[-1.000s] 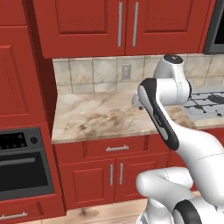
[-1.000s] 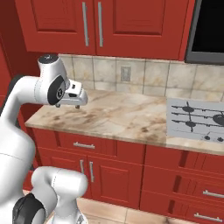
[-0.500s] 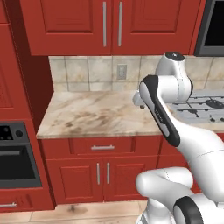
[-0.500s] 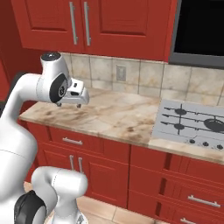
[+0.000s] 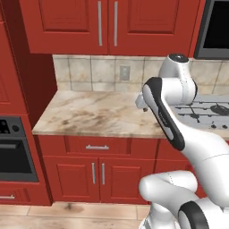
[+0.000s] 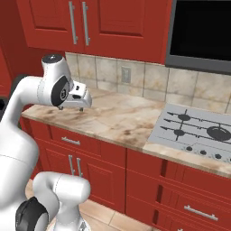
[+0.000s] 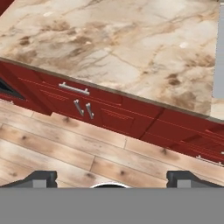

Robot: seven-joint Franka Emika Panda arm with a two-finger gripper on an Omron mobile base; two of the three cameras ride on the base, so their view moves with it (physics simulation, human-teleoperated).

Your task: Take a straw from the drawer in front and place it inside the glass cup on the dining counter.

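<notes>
item: the drawer (image 5: 97,146), wide and shallow, red, panelled front, one short silver bar handle (image 5: 97,147). i am seeing it shut, sitting just under the front edge of the marbled desk (image 5: 96,114), above a pair of cabinet doors.

item: the pincer (image 6: 81,95). i am holding it higher than the desk, out over the floor in front of it, with nothing between its jaws; in the hand view the two dark tips are standing far apart, so i am reading it as wide open and empty.

relation: the drawer is lying below the pincer and farther from the base, on the vertical cabinet face. in the hand view its handle (image 7: 74,89) is showing left of centre. the handle's long axis is running left to right along the cabinet front; the drawer front is facing toward the base.

item: gas hob (image 6: 198,133), to the right on the same desk.

judgement: the straw is presumably inside the shut drawer; i cannot tell how it is lying or pointing. the coming move is calling for dropping the pincer down to the handle.
</notes>
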